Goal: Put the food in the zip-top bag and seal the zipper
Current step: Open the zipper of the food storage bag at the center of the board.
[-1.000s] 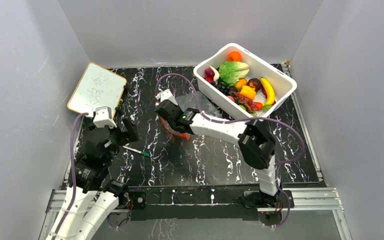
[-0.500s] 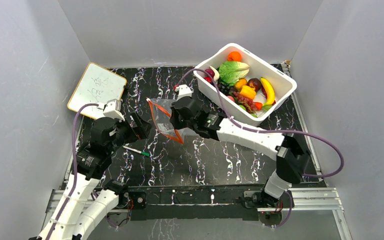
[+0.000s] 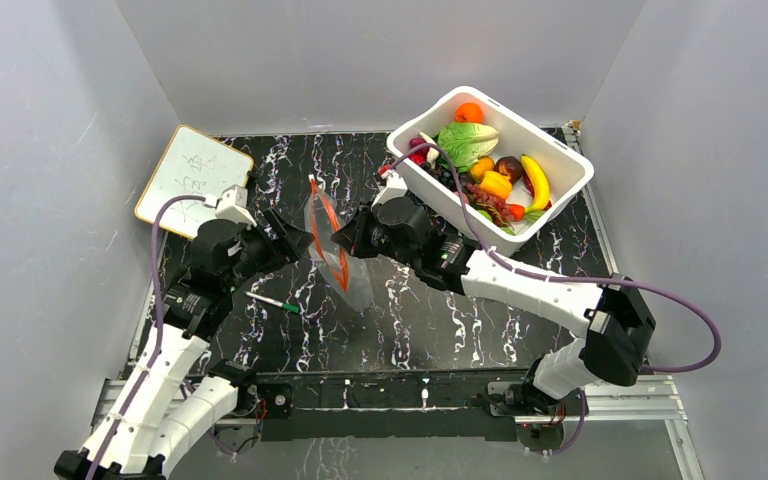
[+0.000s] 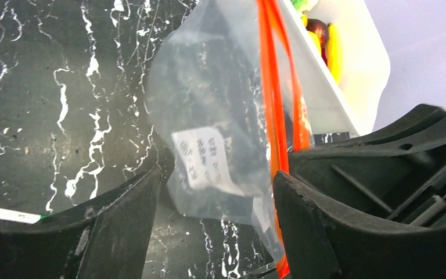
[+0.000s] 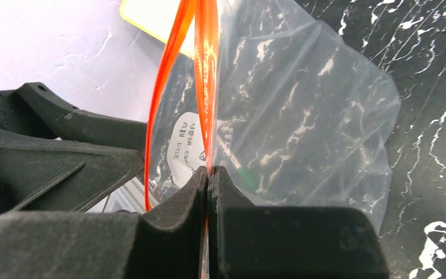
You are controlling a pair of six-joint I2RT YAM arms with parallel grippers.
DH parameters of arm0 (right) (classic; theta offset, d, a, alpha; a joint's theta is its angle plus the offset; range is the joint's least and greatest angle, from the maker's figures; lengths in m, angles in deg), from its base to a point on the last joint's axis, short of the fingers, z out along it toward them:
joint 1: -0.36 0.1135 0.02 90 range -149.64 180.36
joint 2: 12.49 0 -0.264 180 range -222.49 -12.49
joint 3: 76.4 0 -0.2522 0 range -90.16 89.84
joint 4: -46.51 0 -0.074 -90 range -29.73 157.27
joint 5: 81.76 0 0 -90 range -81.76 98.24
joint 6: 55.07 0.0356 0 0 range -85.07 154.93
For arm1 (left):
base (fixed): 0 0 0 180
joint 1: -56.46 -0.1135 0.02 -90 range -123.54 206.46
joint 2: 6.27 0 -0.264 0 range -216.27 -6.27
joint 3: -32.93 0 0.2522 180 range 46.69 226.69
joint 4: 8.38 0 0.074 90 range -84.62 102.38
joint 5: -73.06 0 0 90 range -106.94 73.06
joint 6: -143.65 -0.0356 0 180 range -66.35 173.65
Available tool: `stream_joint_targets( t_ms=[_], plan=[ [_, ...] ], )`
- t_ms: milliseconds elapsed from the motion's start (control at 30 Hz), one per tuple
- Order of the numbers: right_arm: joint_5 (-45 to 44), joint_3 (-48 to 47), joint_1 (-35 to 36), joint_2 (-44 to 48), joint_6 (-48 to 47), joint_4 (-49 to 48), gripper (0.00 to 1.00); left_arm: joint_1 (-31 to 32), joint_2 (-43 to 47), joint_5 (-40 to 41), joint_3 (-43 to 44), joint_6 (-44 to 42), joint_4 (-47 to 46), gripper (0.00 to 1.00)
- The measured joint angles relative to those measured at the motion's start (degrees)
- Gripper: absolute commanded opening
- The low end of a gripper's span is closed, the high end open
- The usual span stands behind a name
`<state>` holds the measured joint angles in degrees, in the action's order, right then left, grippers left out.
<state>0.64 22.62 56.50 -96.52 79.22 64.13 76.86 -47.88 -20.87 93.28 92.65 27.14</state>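
The clear zip-top bag (image 3: pixel 345 262) hangs above the table, its red-orange zipper (image 3: pixel 328 232) standing edge-up. My right gripper (image 3: pixel 345 235) is shut on one side of the zipper strip (image 5: pixel 207 93); the bag (image 5: pixel 302 128) hangs beyond it, its mouth slightly parted. My left gripper (image 3: pixel 300 240) is open just left of the bag; the bag (image 4: pixel 209 133) sits between its fingers and the zipper (image 4: pixel 274 116) runs by the right finger (image 4: pixel 319 232). The food (image 3: pixel 480 165) lies in the white tub.
The white tub (image 3: pixel 560 200) stands at the back right. A whiteboard (image 3: pixel 192 172) lies at the back left. A green-and-white pen (image 3: pixel 272 301) lies on the black marble table (image 3: pixel 440 320) below the left gripper.
My right gripper has lifted the bag off the table, turning the zipper upright. My left arm has reached right until its open fingers flank the bag.
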Motion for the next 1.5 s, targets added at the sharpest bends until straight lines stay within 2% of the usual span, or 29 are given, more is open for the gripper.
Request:
stream_joint_targets(
  t_ms=[33,133,200,567,733,933,1033,1067,1200,1367,1400,1500],
  plan=[
    [0.57,0.22,0.00,0.00,0.74,-0.42,0.00,0.00,-0.31,-0.28,0.02,0.28,-0.81,0.68],
    [1.81,0.39,0.00,0.00,1.92,-1.14,0.00,0.00,-1.90,-1.20,0.02,1.20,-2.71,0.81],
    [1.99,0.52,0.00,0.04,2.36,-1.70,0.00,0.00,-3.37,-1.75,0.02,1.97,-3.21,0.84],
    [-0.81,3.30,0.00,0.37,2.75,-2.62,0.00,0.00,-7.58,-6.38,2.27,5.97,-3.61,0.90],
    [-1.92,3.39,0.00,0.55,2.75,-2.51,0.00,0.00,-7.06,-6.69,3.17,6.01,-3.65,0.76],
    [-2.40,3.39,0.00,1.05,2.71,-2.73,0.00,0.00,-9.05,-5.05,4.55,3.58,-1.75,0.73],
    [-2.32,3.39,0.00,1.05,2.67,-2.75,0.00,0.00,-11.87,-4.39,6.82,1.64,-0.11,0.67],
    [-2.29,3.39,0.00,1.05,2.67,-2.80,0.00,0.00,-12.46,-4.20,7.30,1.16,0.11,0.59],
    [-2.16,3.37,0.00,1.05,2.64,-2.82,0.00,0.00,-14.69,-2.47,9.68,-1.99,2.23,0.40],
    [-1.86,3.37,0.00,1.05,2.64,-2.89,0.00,0.00,-16.20,-1.99,11.34,-5.75,3.67,0.04],
    [-1.77,3.37,0.00,1.05,2.64,-2.89,0.00,0.00,-16.20,-2.19,11.41,-6.34,3.82,0.00],
    [-1.53,3.37,0.00,1.03,2.67,-2.89,0.17,0.00,-16.15,-2.78,11.72,-8.11,4.04,0.00]
  ],
)
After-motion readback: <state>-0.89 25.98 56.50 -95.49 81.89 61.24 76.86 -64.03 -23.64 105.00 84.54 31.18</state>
